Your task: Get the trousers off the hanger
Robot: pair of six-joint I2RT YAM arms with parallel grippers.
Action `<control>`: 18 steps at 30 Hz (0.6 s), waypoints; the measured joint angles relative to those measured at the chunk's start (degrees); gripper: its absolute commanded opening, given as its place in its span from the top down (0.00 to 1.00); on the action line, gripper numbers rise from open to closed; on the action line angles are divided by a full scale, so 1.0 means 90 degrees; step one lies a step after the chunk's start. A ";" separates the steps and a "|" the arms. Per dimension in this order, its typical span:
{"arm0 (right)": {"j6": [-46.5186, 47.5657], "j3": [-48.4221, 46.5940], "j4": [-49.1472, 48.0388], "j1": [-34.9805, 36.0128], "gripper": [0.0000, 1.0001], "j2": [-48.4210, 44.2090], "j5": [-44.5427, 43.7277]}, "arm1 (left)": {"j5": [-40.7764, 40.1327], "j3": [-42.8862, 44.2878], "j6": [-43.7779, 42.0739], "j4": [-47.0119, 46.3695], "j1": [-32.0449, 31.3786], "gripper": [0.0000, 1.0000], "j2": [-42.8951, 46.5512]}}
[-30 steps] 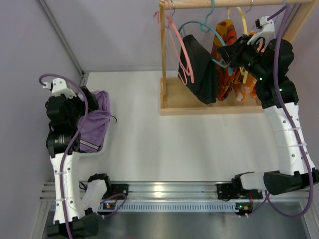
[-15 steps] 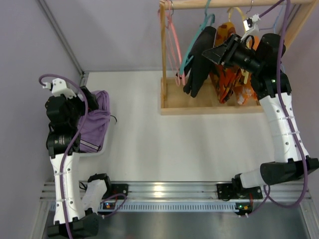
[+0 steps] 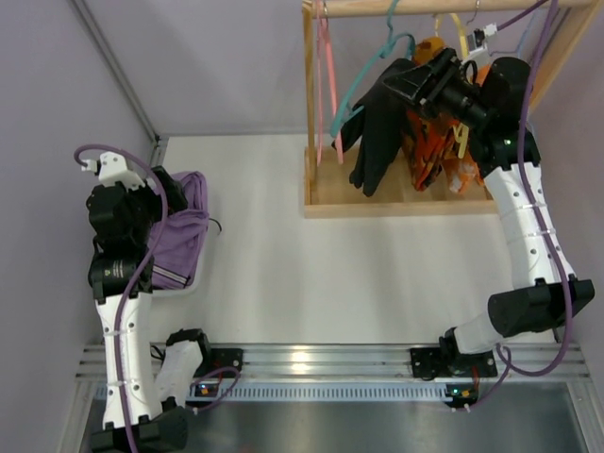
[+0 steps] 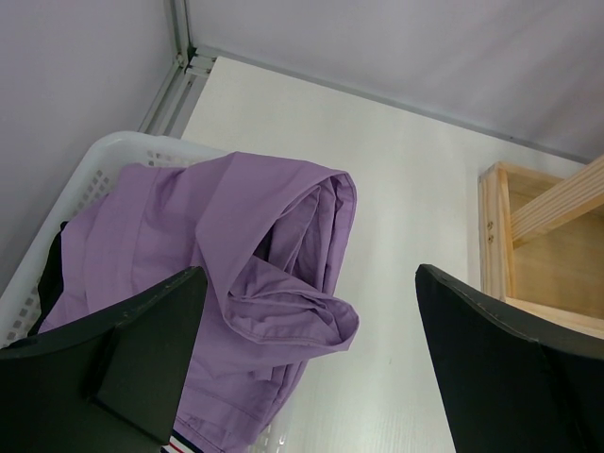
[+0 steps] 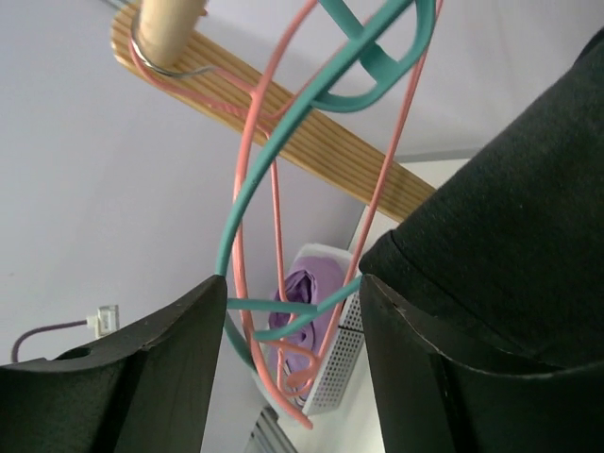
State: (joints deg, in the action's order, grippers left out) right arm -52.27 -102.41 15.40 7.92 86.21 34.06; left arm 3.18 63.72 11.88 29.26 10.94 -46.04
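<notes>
The black trousers (image 3: 377, 142) hang over a teal hanger (image 3: 363, 80) on the wooden rack's rail, bunched and swung to the left. My right gripper (image 3: 415, 83) is pressed into their upper part from the right. In the right wrist view the right gripper (image 5: 293, 283) is open. The teal hanger's (image 5: 236, 217) lower bar crosses the gap between its fingers. The black trousers (image 5: 510, 208) lie against the right finger. My left gripper (image 3: 156, 184) hangs open and empty over the basket, as the left wrist view (image 4: 311, 274) shows.
An empty pink hanger (image 3: 327, 75) hangs left of the teal one. An orange patterned garment (image 3: 429, 142) and a yellow hanger (image 3: 460, 38) hang to the right. The rack's post (image 3: 309, 123) stands at the left. A white basket (image 4: 104, 151) holds purple trousers (image 4: 217, 236).
My right gripper has moved left along the rail, pushing the black trousers and teal hanger leftward. The left arm has not moved.
</notes>
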 measured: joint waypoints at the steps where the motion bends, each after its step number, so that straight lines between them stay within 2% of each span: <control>1: -0.0049 0.0000 -0.0049 0.0007 0.40 -0.0046 -0.0056 | 0.0000 -0.0022 0.0000 0.0000 0.0000 0.01 0.0005; 10: -0.0270 -0.0017 -0.0143 0.0602 0.39 -0.0238 -0.1105 | 0.0000 -0.0070 0.0029 0.0002 0.0000 0.01 -0.0036; 18: -0.0588 -0.0350 -0.0398 0.1018 0.39 0.0413 -0.1353 | -0.0005 -0.0151 0.0019 0.0002 0.0000 0.01 0.0019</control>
State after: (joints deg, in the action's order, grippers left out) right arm -57.56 -105.56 11.81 17.08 89.93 21.89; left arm 3.14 62.37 12.05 29.28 10.94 -45.87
